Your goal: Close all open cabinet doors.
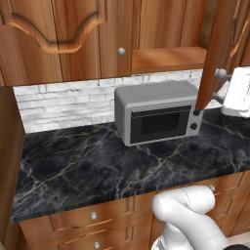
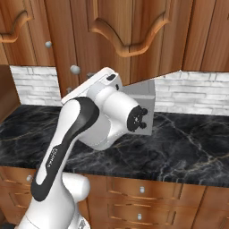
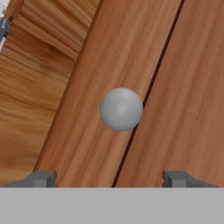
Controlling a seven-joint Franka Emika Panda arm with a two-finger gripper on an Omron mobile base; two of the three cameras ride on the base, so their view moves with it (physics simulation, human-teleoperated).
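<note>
From where I sit, the job isn't finished. Going left to right in the left base view: the cabinet doors at ten to twelve o'clock [image 1: 73,34] look flush, one round knob [image 1: 121,51] showing. Then an open door [image 1: 215,58] swings out edge-on at two o'clock, above the microwave [image 1: 156,117], exposing the bare top of a cabinet shelf [image 1: 168,58] — nothing visible in that opening. The microwave's own door looks shut, and I can't see inside it.

In the hand view the gripper [image 3: 109,178] has its fingertips spread wide, gripping nothing, with a grey knob [image 3: 121,109] dead centre between them — just beside a door seam. I judge I'm lining up on the knob; closing remains.
</note>
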